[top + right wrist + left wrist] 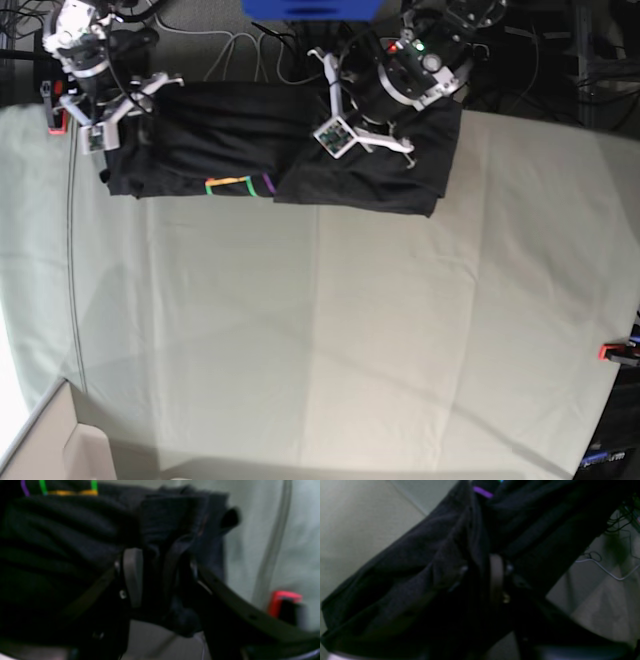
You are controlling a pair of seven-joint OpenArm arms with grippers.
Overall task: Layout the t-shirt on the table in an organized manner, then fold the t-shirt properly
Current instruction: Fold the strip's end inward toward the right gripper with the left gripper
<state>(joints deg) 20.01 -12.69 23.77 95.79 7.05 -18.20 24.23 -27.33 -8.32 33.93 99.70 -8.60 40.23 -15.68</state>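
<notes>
At the far edge of the table (350,340), the t-shirt (230,150) hangs in a dark band between the two arms, its top edge lifted and its lower hem trailing on the pale cloth, with the striped mark (238,186) showing near the bottom. The right gripper (156,580) has its two grey fingers (132,576) opening around a bunched fold at one end of the shirt; dark fabric fills the gap between them, but this corner is being let go. A red clamp (283,602) on the table edge sits just beyond it. The left gripper (485,577) is at the other end, buried in fabric; one pale finger (496,576) shows with cloth draped on both sides of it, and the opposing one is lost in the dark, so I cannot tell whether it is gripping or letting go. Taking the shirt by two separated points along one edge makes sense as a way to stretch it wide so it falls flat, rather than lying crumpled. I judge the layout step as under way: the garment is spread sideways but is doubled over itself and crowded against the table's back edge, well short of the open middle where folding would be easier.
</notes>
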